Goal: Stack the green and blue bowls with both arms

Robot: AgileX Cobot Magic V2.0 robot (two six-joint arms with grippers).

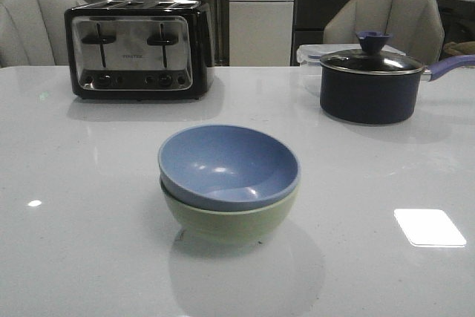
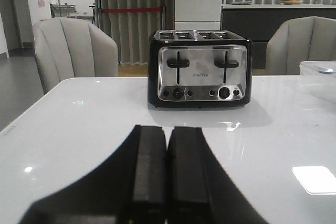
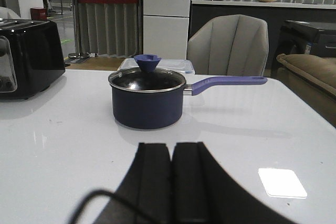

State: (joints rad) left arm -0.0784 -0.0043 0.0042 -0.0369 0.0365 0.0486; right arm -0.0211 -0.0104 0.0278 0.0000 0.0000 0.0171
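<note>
The blue bowl (image 1: 226, 165) is seen nested inside the green bowl (image 1: 230, 220), near the middle of the white table (image 1: 89, 243) in the front view. The blue bowl is tilted a little, its rim raised slightly on the left side, while the green bowl rests upright on the table beneath it. Only the lower wall and part of the rim of the green bowl are shown below the blue one.

Behind the stack, to the left, a black and silver toaster (image 1: 139, 50) is placed near the far edge of the table. To the right, a dark navy pot (image 1: 369, 83) with a glass lid and a long purple handle is set, with a clear plastic container (image 1: 312, 53) just behind it. Both are well apart from the bowls. Grey chairs are seen beyond the table.

Neither arm appears in the front view. In the left wrist view, the left pincer (image 2: 167, 177) is shown with its fingers pressed together, nothing held between them, and it is pointed toward the toaster (image 2: 199, 69). In the right wrist view, the right pincer (image 3: 172, 182) is likewise closed on nothing, and it is pointed toward the pot (image 3: 148, 98). The bowls are not seen in either wrist view.
</note>
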